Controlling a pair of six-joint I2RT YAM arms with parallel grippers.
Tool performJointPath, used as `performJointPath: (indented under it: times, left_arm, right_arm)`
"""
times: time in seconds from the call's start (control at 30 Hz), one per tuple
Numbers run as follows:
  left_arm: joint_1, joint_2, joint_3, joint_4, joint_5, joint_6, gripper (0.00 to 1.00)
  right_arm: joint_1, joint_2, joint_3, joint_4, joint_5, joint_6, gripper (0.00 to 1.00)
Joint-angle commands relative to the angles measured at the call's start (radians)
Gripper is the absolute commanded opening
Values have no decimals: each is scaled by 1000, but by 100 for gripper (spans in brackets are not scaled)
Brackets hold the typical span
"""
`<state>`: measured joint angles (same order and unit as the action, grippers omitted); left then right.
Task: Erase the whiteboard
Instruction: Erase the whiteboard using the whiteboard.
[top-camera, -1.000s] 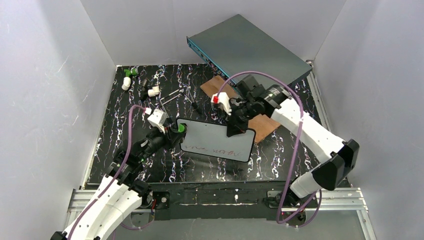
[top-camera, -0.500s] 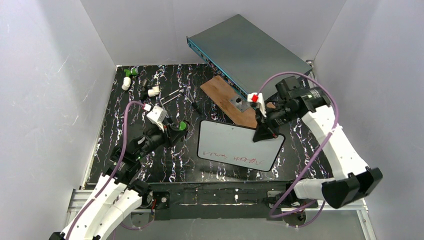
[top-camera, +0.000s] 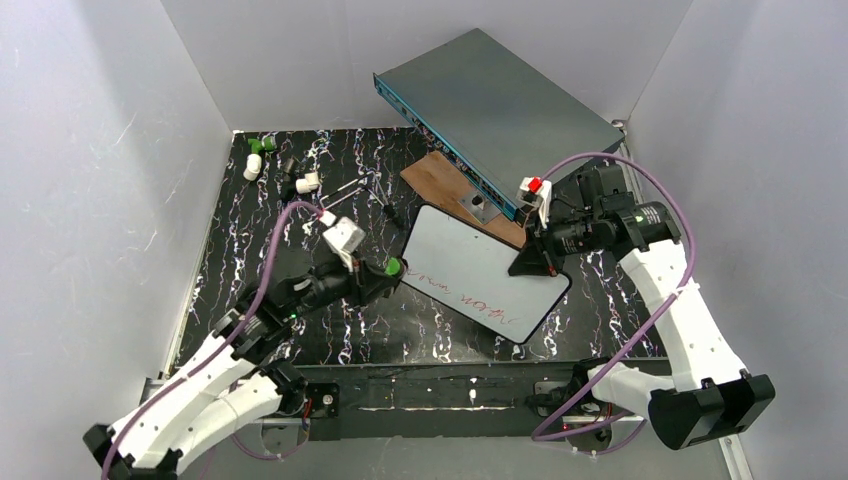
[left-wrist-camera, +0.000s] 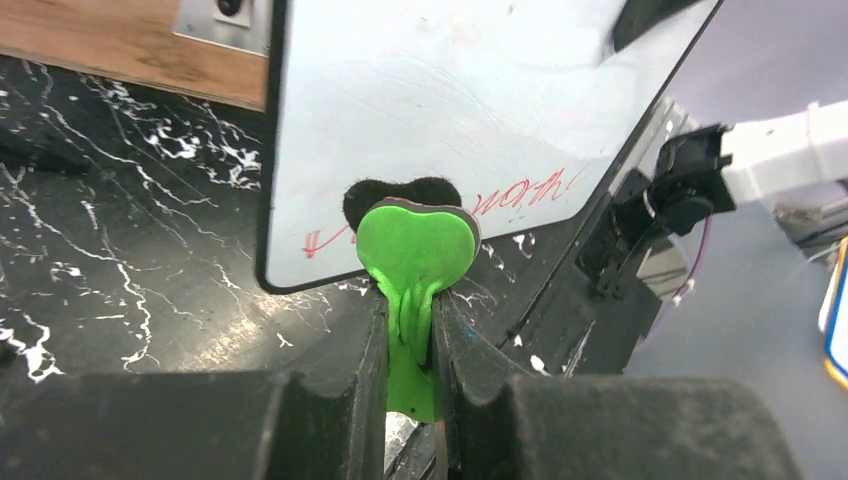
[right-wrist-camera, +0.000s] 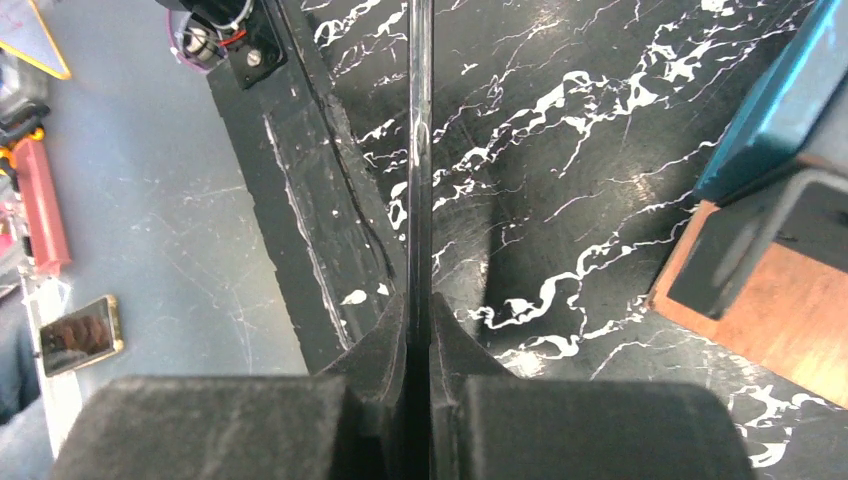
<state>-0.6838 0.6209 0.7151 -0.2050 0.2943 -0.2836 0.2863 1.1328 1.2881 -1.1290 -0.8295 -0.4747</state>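
Top view: whiteboard (top-camera: 487, 272) lay diagonal over the table (top-camera: 250, 250), apparently lifted. Right jaws pinched its far-right edge; left jaws pinched a green eraser (top-camera: 394, 268) at its left corner.
Left wrist: eraser at the board's near edge; red writing (left-wrist-camera: 520, 190) ran away rightward.
Right wrist: board edge-on, clamped between the jaws.

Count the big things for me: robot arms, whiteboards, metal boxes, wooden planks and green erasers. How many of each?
robot arms: 2, the left arm and the right arm
whiteboard: 1
metal box: 1
wooden plank: 1
green eraser: 1
total: 6
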Motion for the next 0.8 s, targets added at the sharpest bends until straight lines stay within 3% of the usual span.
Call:
performJointPath:
  times: [0.0,0.13,0.33,0.57,0.77]
  left_arm:
    - [-153,114,37,6,-188,72,0]
    - [-248,250,38,33,-408,137,0]
    - [-272,333,-21,150,-610,192,0]
    - [-277,381,-93,198,-621,191,0]
    - [-293,415,-60,231,-605,196,0]
  right_arm:
    - [-22,-49,-41,117,-128,96,1]
    - [-33,-77,-97,145,-157,107,1]
    - [-62,-84,-134,184,-185,132,1]
    - [-88,-90,-158,205,-203,139,1]
    - [-94,-84,-161,206,-217,140,1]
